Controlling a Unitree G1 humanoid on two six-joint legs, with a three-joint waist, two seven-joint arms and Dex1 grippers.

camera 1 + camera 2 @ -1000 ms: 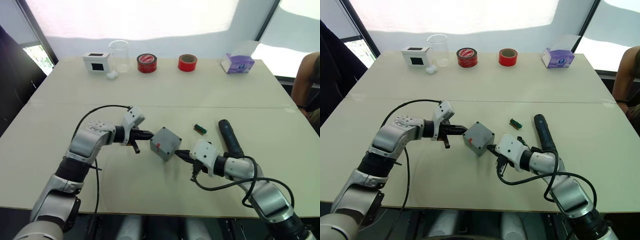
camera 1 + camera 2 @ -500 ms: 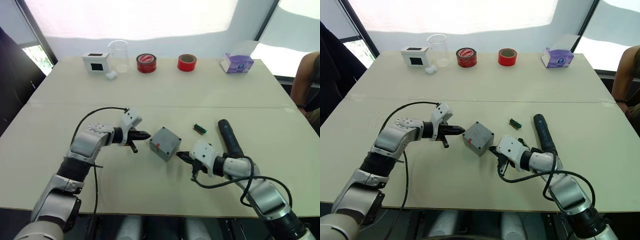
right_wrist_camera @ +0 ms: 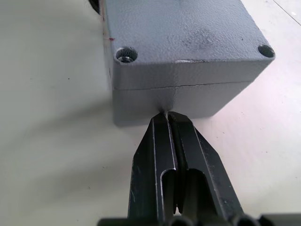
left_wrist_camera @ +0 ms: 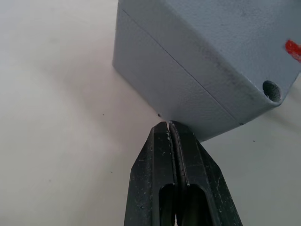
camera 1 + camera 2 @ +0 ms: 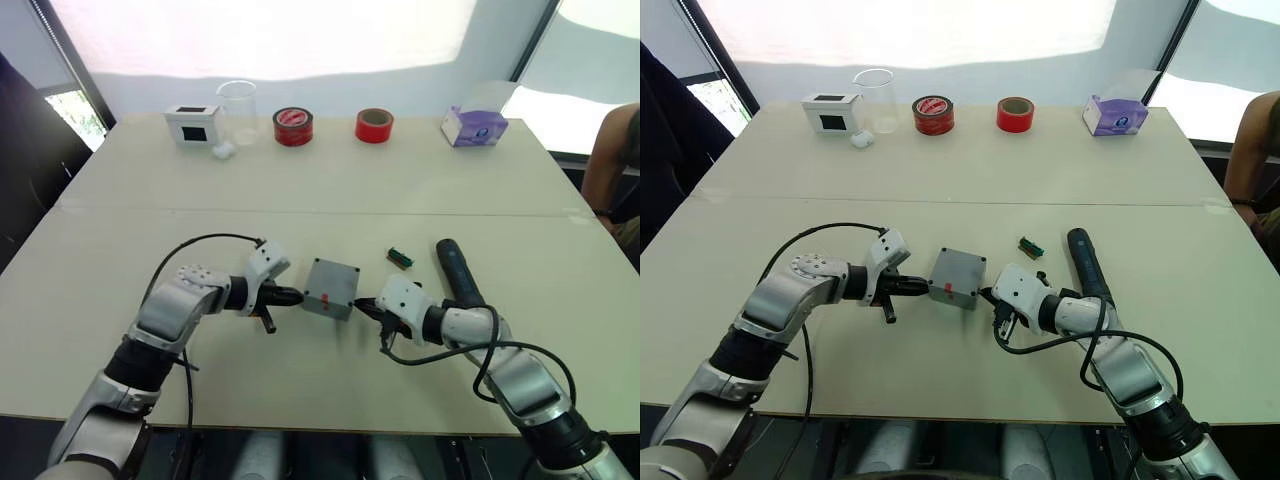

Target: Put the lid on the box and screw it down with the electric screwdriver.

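While the box (image 5: 331, 288) sat near the middle of the table (image 5: 300, 190) with the lid (image 3: 181, 33) already seated on top of it, both hands pressed in at its sides. A thin seam between lid and box ran around the grey body, and corner screw holes showed in the lid's face, one of them with something metallic inside. A small red mark sat on the face turned toward the robot.

From the robot's left, the left hand (image 5: 292, 296) reached in with its two black fingers (image 4: 160, 174) pinched together, gripping nothing, their tips touching the lower part of the box's side just under the seam. From the other side the right hand (image 5: 366, 306) did the same: fingers (image 3: 162, 165) pressed flat against each other, empty, tips against the box wall below the seam.

Beyond the right arm, the electric screwdriver (image 5: 458, 270) lay flat on the table, apart from the box and untouched. A small green-and-dark part (image 5: 400, 257) lay between the screwdriver and the box.

Along the far edge of the table stood a white box with a black screen (image 5: 193, 124), a clear cup (image 5: 238, 110), two red tape rolls (image 5: 293, 126) (image 5: 374, 125) and a purple tissue box (image 5: 474, 127). A person's arm (image 5: 610, 160) showed at the right edge.
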